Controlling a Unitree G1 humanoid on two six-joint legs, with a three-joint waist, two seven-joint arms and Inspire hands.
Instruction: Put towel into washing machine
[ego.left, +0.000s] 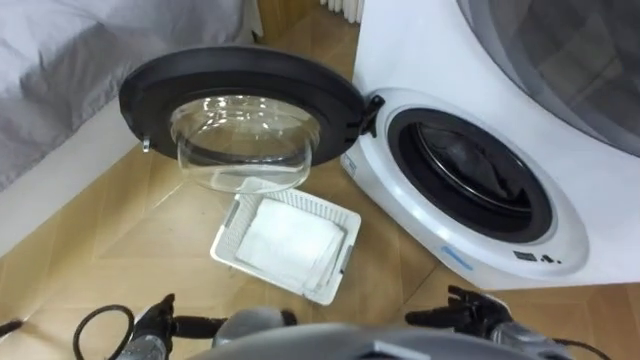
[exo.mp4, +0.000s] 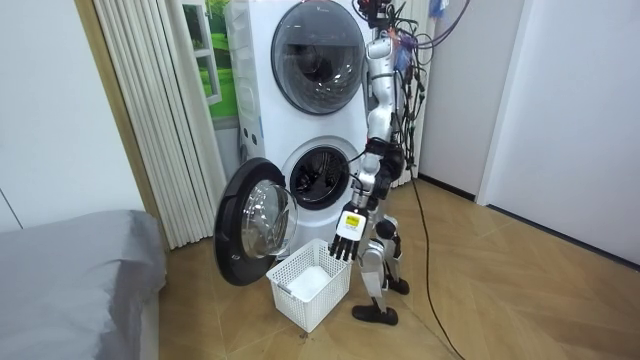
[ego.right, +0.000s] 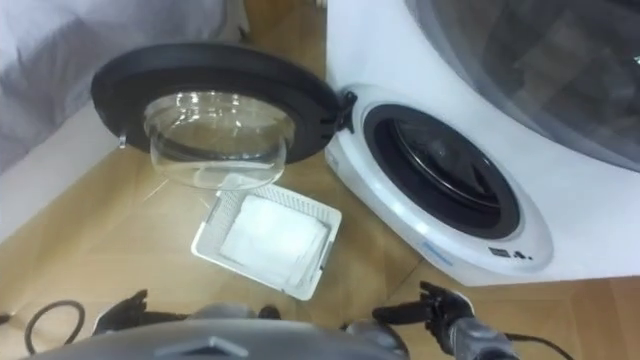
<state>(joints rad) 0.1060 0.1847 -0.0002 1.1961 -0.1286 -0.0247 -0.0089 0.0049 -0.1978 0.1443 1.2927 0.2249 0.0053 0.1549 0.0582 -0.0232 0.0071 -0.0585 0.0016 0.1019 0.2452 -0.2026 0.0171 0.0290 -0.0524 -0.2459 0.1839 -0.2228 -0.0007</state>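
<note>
Folded white cloth towel (ego.left: 290, 240) lies flat in a white perforated plastic basket (ego.left: 320, 208) on the wooden floor (ego.left: 110, 240), just under the open round glass door (ego.left: 240, 100) of the white front-loading washing machine (ego.left: 580, 200). It's probably light, soft and floppy, so pinch a folded edge near the basket's rim. Left hand (ego.left: 160, 318) and right hand (ego.left: 472, 306) hang low, fingers loose, holding nothing.
</note>
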